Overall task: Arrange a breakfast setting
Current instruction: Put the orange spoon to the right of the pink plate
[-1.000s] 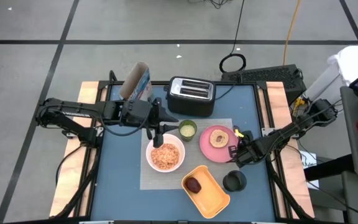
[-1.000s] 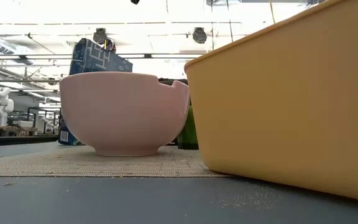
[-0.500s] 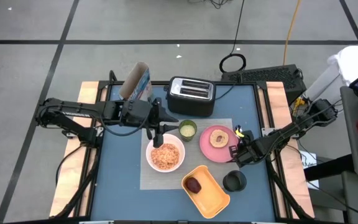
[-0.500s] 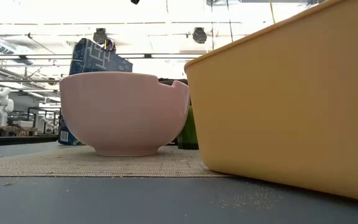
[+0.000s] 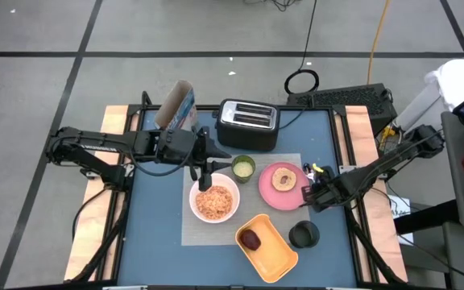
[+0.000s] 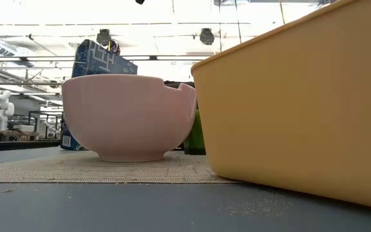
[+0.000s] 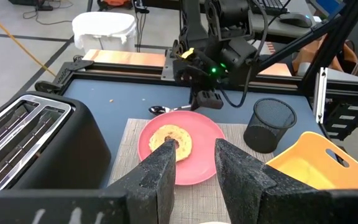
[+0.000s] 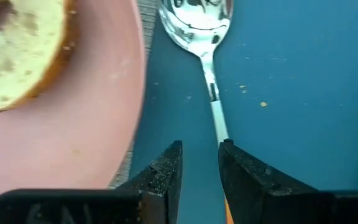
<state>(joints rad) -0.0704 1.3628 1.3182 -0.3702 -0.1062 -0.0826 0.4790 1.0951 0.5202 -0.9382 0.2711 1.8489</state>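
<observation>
Right hand [image 8: 199,163] beside pink plate [image 8: 73,124]

Grey placemat [image 5: 216,229] lying on blue tabletop [image 5: 155,234], carrying white bowl [image 5: 213,201], pale-green cup [image 5: 242,167], pink plate [image 5: 266,193] bearing toasted bread piece [image 5: 284,179]. Orange tray [image 5: 276,250] overlapping its corner. Toaster [image 5: 247,124] sitting behind. Left gripper [image 5: 206,171] hovering beside bowl; right gripper [image 5: 307,193] hanging at plate's edge.

A placemat [image 5: 274,219] lies just in front of the toaster [image 5: 247,123]. On it sit a cup [image 5: 242,167], a bowl [image 5: 214,201] in front of that, and a plate [image 5: 283,193] holding bread [image 5: 283,178]. A tray [image 5: 274,251] overlaps its front edge. A spoon [image 8: 204,37] lies beside the plate.
</observation>
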